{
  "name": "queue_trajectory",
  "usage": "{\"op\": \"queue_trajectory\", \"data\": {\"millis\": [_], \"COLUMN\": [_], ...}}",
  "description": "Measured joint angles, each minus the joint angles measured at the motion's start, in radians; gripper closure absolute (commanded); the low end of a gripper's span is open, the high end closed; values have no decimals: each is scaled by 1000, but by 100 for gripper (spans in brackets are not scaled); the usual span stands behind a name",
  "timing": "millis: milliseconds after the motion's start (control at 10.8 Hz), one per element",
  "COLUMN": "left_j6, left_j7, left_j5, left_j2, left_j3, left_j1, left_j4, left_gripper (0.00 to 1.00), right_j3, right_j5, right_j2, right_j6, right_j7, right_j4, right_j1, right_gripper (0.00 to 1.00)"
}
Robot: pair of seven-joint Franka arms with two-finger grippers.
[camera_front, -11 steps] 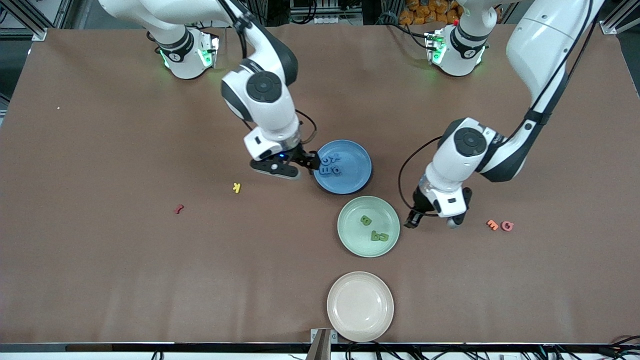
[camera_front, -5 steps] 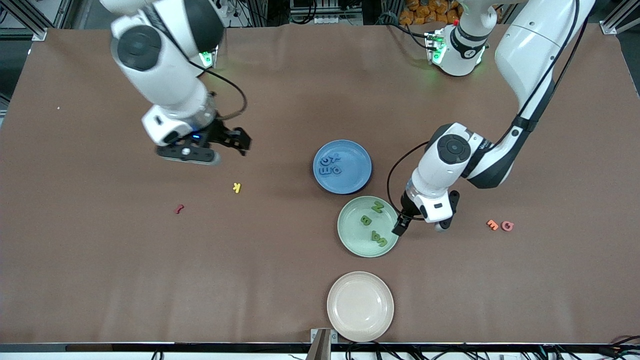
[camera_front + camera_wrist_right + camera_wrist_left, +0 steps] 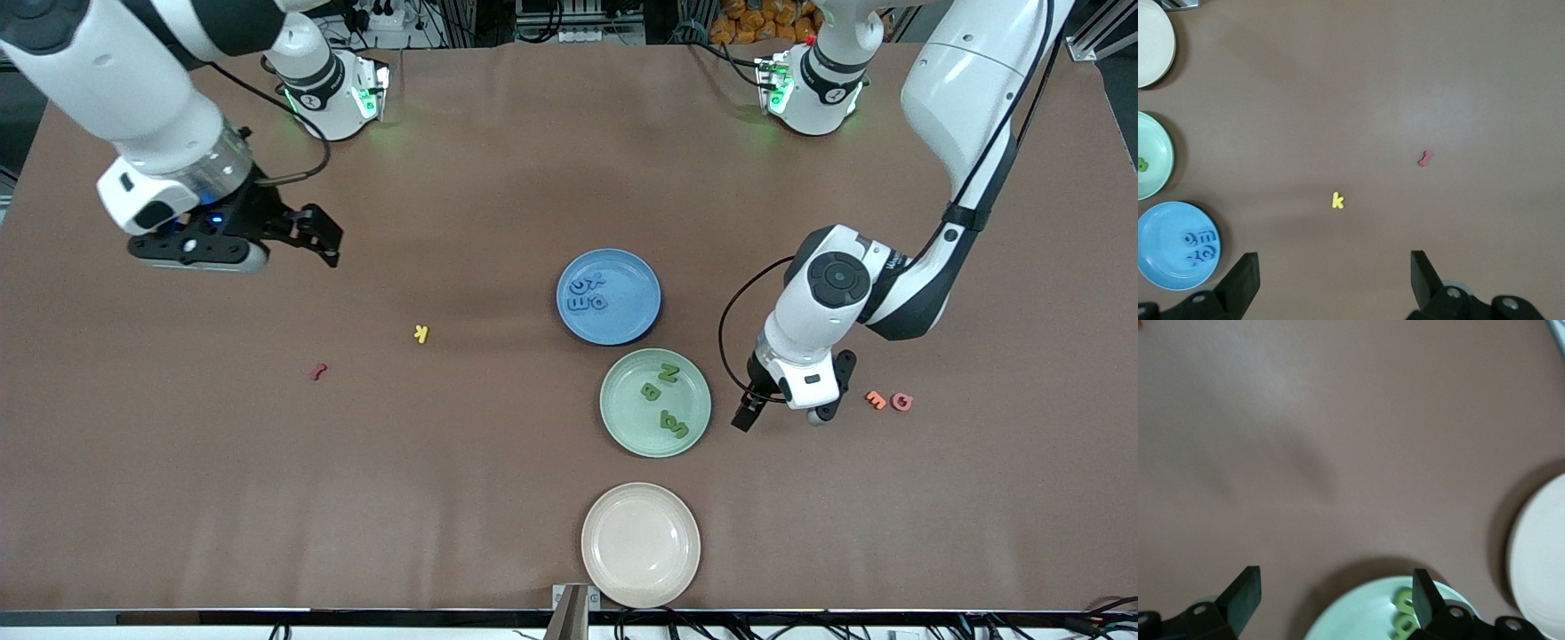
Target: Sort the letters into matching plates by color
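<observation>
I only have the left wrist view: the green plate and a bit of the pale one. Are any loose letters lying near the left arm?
Observer: Yes, two. An orange letter and a pink-red letter lie side by side on the table toward the left arm's end, close to the left gripper.
Operator: Anything in the blue plate?
Observer: Yes, the blue plate holds a cluster of blue letters.
Operator: Where's the right arm?
Observer: The right gripper, jaws open, hangs over bare table toward the right arm's end, with a yellow letter and a red piece loose on the table.
</observation>
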Motion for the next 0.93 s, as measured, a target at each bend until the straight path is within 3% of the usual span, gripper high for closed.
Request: {"op": "queue_trajectory", "data": {"millis": [278,463,556,741,926], "left_j6": [-145,-234,-259,-299,-331], "left_j7": [223,422,516,705,887], "left_j5": [1,-8,-43,-141,-256], "left_j2": [-24,-49,-64,-106,-167], "left_j3": [-20,-89,-91,-45,86], "left_j1": [85,200,215,188,94], "left_j4": [5,5,5,5,4], "left_gripper": [0,0,0,0,0], "right_j3": [-74,-88,-90,-109,-119], "right_j5": [-2,-6,-7,-6,-6], "right_j2": [-2,-6,-10,-15,-14], "right_j6": [-9,-61,-91,-147,-179], "right_j7": [-142,-187,-189,-194,-206], "right_j4": [10,43,65,97,100], "right_j1": [-34,-38,-38,-38,-38], "right_gripper": [0,0,0,0,0]}}
